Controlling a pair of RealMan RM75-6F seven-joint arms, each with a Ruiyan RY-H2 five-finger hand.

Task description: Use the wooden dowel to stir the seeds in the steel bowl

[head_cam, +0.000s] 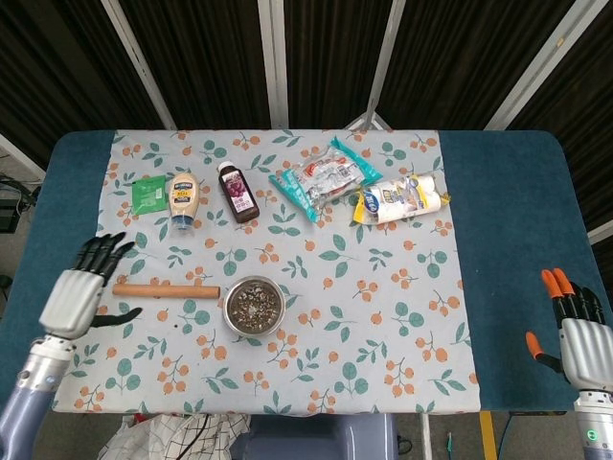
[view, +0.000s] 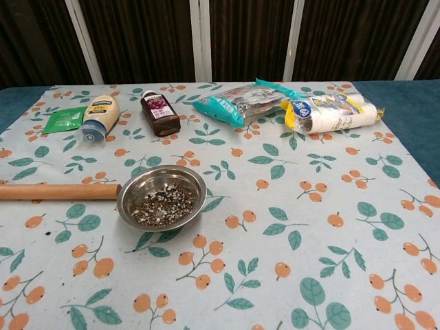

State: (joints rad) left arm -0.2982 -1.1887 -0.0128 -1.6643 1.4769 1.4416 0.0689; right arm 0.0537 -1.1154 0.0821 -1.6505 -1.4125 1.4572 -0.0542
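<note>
— Dark slatted panels back a blue desk (head_cam: 508, 201) under a leaf-and-berry cloth (head_cam: 383, 287). What sits nearest the front edge?

— Both hands, 1 at each front corner. The left hand (head_cam: 75, 292) hangs over the bare blue strip at the left edge, fingers spread, holding nothing. The right hand (head_cam: 575, 335) waits by the front right corner, fingers apart and equally empty; the chest view shows neither.

— And the task's things?

— Just behind, left of centre, the steel bowl (view: 161, 197) stands upright with its seeds (view: 161, 204) heaped in the bottom. The wooden dowel (view: 58, 192) lies flat on the cloth, its near end just beside the bowl's left rim, pointing toward the left edge. Lying there, I judge it within easy reach of the left hand and already aimed at the bowl.

— What lies along the far edge?

— From the far left: 1 green sachet (head_cam: 148, 193), 1 mayonnaise bottle (head_cam: 182, 199), 1 dark bottle (head_cam: 237, 192), 1 clear teal-edged packet (head_cam: 324, 177), then 1 yellow-and-blue pack (head_cam: 399, 198). They are well apart from the bowl, likely parked out of the way.
</note>
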